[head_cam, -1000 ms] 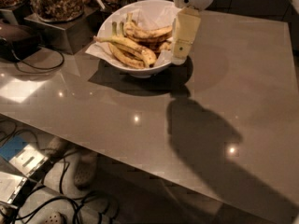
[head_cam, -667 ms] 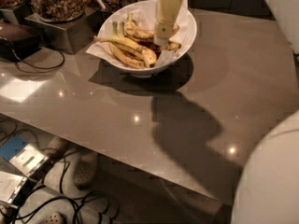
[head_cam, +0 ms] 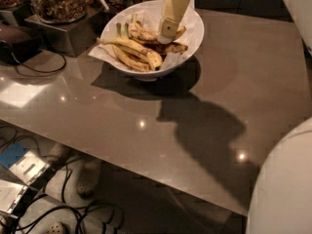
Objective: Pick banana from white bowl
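Note:
The white bowl point(head_cam: 181, 62), lined with white paper, stands at the back of the grey-brown table point(head_cam: 161, 130). It holds several bananas. A brown-blotched banana point(head_cam: 172, 48) lies at the right of the pile, and cleaner yellow ones with greenish stems point(head_cam: 130, 44) lie to its left. My gripper point(head_cam: 168, 29) hangs above the bowl's right half, its tip over the blotched banana. I cannot tell whether it touches the banana.
Glass jars of nuts point(head_cam: 61, 1) stand on a metal stand point(head_cam: 61, 35) left of the bowl, with a black cable point(head_cam: 45, 67) beside it. My white body point(head_cam: 285, 184) fills the lower right. Cables and boxes point(head_cam: 24, 169) lie on the floor below the table's front edge.
My gripper has moved left from the bowl's right rim to above the bananas. The bowl and bananas have not moved.

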`<state>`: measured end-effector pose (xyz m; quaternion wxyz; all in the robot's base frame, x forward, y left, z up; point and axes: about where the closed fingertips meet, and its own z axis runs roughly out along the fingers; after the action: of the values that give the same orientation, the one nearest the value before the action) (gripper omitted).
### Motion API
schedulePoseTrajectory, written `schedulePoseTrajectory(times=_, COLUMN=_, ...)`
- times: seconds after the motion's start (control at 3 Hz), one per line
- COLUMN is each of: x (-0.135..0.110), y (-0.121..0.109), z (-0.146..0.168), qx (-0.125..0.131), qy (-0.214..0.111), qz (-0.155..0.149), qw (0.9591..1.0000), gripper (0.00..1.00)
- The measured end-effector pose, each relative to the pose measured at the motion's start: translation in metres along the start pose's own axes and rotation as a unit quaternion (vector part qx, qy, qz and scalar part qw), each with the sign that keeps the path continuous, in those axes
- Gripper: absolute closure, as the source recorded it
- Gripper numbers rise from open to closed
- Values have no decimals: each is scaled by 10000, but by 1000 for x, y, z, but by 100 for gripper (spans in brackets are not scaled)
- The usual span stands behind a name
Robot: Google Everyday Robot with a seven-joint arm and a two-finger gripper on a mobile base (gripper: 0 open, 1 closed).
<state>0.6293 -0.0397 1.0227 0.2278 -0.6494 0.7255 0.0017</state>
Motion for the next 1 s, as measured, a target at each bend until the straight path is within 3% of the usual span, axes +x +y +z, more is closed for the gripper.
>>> schedulePoseTrajectory(times=0.33, x=1, y=-5, z=23, qx=-398, qy=-223, qz=285, qw=9986, gripper=0)
schedulePoseTrajectory(times=0.67, x=-6, y=-20, z=41, qx=-585, qy=-330, qz=516, qw=9964, gripper=0)
schedulePoseTrajectory(times=1.0, x=-16, y=-36, z=50, qx=-543, qy=-357, qz=677, qw=9956, gripper=0)
